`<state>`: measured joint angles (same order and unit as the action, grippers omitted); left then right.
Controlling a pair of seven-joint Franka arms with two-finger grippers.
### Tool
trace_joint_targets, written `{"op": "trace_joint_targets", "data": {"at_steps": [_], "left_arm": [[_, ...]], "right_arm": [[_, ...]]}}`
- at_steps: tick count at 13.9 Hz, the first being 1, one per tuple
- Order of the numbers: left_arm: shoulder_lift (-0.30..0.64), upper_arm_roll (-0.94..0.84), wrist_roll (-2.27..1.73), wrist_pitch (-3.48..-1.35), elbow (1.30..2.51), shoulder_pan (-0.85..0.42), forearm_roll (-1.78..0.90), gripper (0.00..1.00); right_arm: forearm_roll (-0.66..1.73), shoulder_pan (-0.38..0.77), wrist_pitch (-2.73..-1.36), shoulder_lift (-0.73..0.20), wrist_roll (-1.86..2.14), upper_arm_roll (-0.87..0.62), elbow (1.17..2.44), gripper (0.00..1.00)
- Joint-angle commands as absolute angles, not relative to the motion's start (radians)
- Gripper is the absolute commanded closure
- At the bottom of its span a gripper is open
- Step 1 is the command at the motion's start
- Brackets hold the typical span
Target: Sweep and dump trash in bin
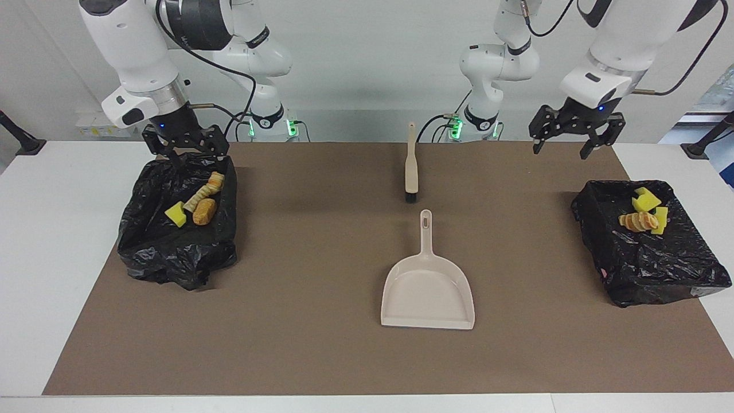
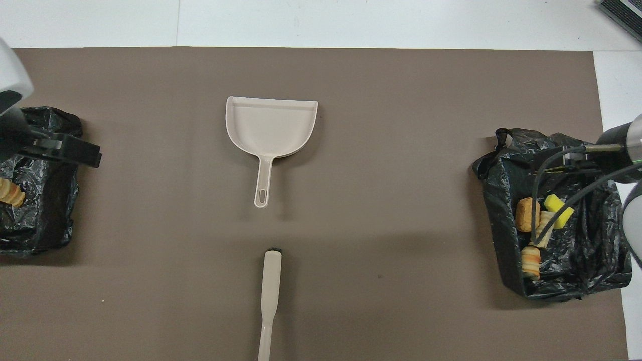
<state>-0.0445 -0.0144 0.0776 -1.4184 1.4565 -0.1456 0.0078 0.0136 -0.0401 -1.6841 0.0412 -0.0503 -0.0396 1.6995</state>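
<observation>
Left gripper [image 1: 569,136] hangs spread wide, holding nothing, above the mat's robot-side edge; just below it, a black-lined bin [image 1: 676,269] holds yellow sponge chunks and a tan bread lump [image 1: 643,213]. Right gripper [image 1: 184,150], equally wide and empty, hovers at the other black-lined bin's rim [image 1: 172,261], more trash scraps [image 1: 198,205] beneath.

A robot lab: two mounted arms [image 1: 143,51] at a white table [image 1: 51,258]

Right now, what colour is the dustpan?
Beige dustpan, clearest in the overhead view.
</observation>
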Motion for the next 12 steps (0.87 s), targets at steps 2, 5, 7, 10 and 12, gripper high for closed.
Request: {"op": "trace_joint_targets", "data": {"at_steps": [2,5,7,10,12], "left_arm": [[-0.074,-0.015,0.080,-1.450,1.513,-0.135,-0.009,0.00],[-0.063,-0.009,0.081,-1.436,1.499,-0.118,-0.011,0.00],[-0.064,-0.008,0.083,-1.431,1.499,-0.107,-0.029,0.00],[-0.061,-0.005,0.091,-1.394,1.497,-0.083,-0.032,0.00],[-0.061,-0.005,0.092,-1.396,1.493,-0.083,-0.034,0.00]], "right_arm": [[0.028,-0.051,-1.675,0.061,-0.046,-0.044,1.717,0.00],[0.028,-0.051,-1.675,0.061,-0.046,-0.044,1.717,0.00],[0.028,-0.051,-1.675,0.061,-0.046,-0.044,1.717,0.00],[0.028,-0.051,-1.675,0.061,-0.046,-0.044,1.717,0.00],[0.028,-0.051,-1.675,0.061,-0.046,-0.044,1.717,0.00]]}}
